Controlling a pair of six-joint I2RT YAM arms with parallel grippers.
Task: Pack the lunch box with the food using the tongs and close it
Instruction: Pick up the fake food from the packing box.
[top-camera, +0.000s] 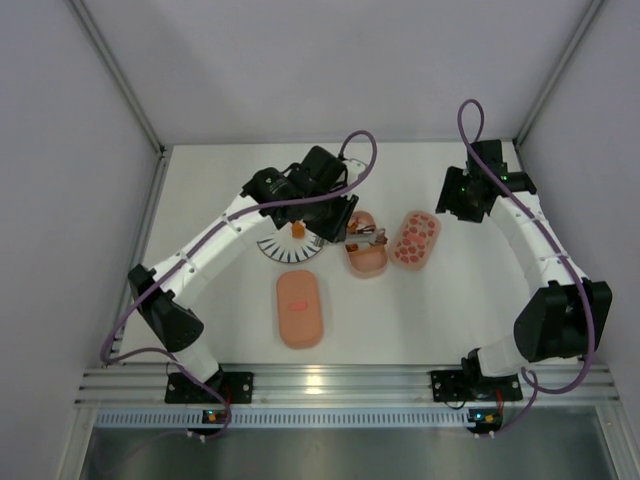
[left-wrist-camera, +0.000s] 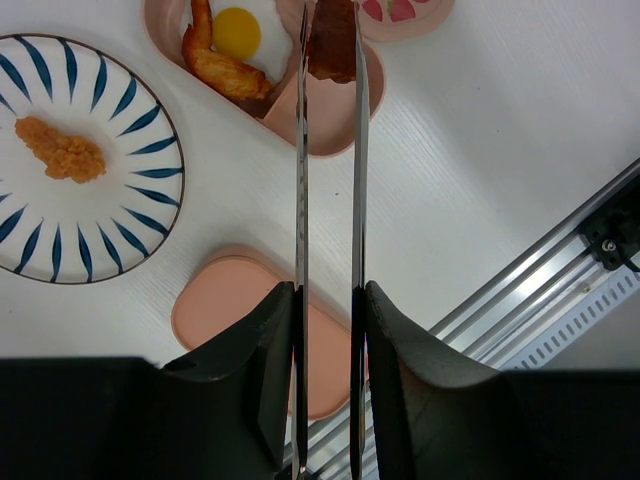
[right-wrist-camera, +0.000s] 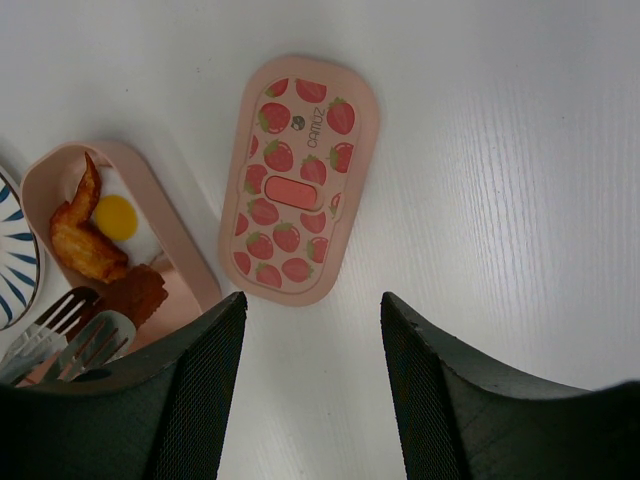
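Left wrist view shows you your left hand (left-wrist-camera: 330, 300) clenched on the tongs (left-wrist-camera: 302, 200), whose tips pinch a dark brown piece (left-wrist-camera: 333, 45) at the open tray (left-wrist-camera: 330, 125) holding an egg (left-wrist-camera: 237, 32) and a wing (left-wrist-camera: 222, 68). Your right hand (right-wrist-camera: 312, 310) hangs released over the surface (right-wrist-camera: 500, 150), near the strawberry lid (right-wrist-camera: 300, 180); the lid's small print is too fine to read.

Overhead, close wrists; common lunch box (top-camera: 370, 266)
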